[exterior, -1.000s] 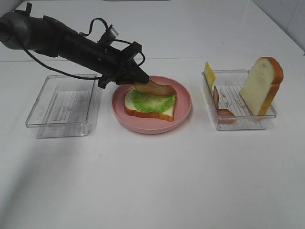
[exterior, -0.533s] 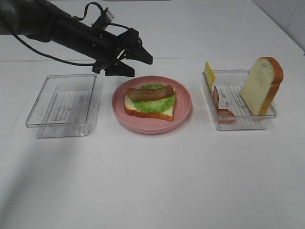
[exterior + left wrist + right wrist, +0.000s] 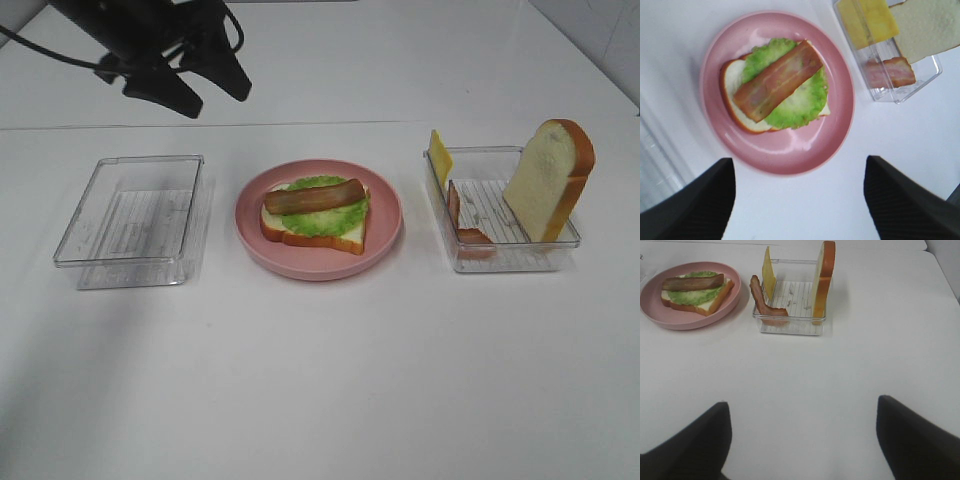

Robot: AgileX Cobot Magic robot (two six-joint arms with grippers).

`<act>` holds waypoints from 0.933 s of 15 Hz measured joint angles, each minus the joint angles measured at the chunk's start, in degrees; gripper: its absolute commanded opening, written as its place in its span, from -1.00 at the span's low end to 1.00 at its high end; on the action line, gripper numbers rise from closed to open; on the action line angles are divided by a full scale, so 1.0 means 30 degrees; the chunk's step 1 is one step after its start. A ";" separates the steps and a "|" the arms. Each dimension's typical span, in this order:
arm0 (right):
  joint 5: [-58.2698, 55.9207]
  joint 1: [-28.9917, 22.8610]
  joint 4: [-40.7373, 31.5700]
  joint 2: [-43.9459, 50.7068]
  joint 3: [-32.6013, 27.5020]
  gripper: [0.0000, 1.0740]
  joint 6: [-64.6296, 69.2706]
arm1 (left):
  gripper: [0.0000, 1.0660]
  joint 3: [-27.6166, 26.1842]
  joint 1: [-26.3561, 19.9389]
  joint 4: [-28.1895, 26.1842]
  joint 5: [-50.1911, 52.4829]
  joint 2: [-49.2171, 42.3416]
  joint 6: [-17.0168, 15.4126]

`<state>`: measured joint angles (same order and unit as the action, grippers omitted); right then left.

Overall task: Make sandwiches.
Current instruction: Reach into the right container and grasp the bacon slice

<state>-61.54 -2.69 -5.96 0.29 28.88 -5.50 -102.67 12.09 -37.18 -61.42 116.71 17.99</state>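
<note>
At upper left the black left gripper (image 3: 215, 97) hangs jaws apart, the right gripper (image 3: 800, 440) gapes too, and a brown bacon strip (image 3: 314, 195) tops the green lettuce leaf (image 3: 322, 221) at centre.

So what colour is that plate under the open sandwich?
Pink all over. The plate shows best in the left wrist view, seen from above.

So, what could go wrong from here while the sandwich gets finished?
The bacon strip lies slanted on the lettuce leaf, so the cheese slice laid on top might shift it. The bread slice stands leaning in the clear tray; a careless pinch could topple it. That slice of cheese stands thin against the tray's wall, probably hard to grip.
</note>
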 measured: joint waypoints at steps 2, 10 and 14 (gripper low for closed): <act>0.0000 0.0000 0.0000 0.0000 0.0000 0.42 0.0000 | 0.30 0.0000 0.0000 0.2827 -0.1337 -0.2044 -0.2406; 0.0000 0.0000 0.0000 0.0000 0.0000 0.42 0.0000 | 0.30 0.4240 0.0038 1.0141 -0.2597 -1.0924 -0.6665; 0.0000 0.0000 0.0000 0.0000 0.0000 0.42 0.0000 | 0.30 1.2013 0.0038 1.1459 -0.2750 -1.8182 -0.6799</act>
<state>-61.54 -2.69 -5.96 0.29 28.88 -5.50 -66.63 12.20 -2.81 -69.67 62.17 -2.41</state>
